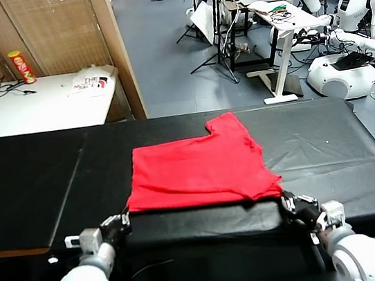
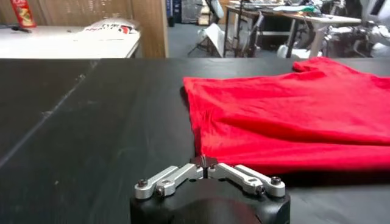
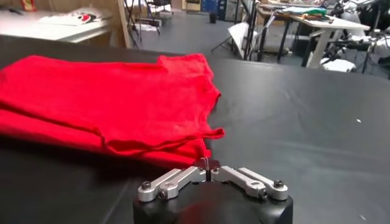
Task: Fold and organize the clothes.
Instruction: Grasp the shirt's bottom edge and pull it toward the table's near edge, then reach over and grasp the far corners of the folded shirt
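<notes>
The red T-shirt [image 1: 201, 165] lies on the black table [image 1: 329, 155], doubled over into a broad band with its plain side up and one sleeve poking out at the far edge. Its near hem runs between the two grippers.

The left gripper [image 1: 124, 221] sits low at the near left corner of the shirt. In the left wrist view its fingertips [image 2: 205, 162] are drawn together to a point right at the corner of the hem [image 2: 210, 152]. They seem to pinch the cloth there, though the last bit of contact is hard to make out. The rest of the shirt spreads ahead of this claw and off toward the other arm.

The right gripper [image 1: 288, 203] sits at the near right corner. Its fingertips [image 3: 208, 163] are likewise closed tight against the lower layer of cloth, with a curled fold [image 3: 183, 137] just beyond them. From this claw the shirt stretches ahead and toward the left arm, and bare table lies on its outer side.

Well beyond both claws stands a white table [image 1: 36, 109] bearing a red can [image 1: 21, 67].
</notes>
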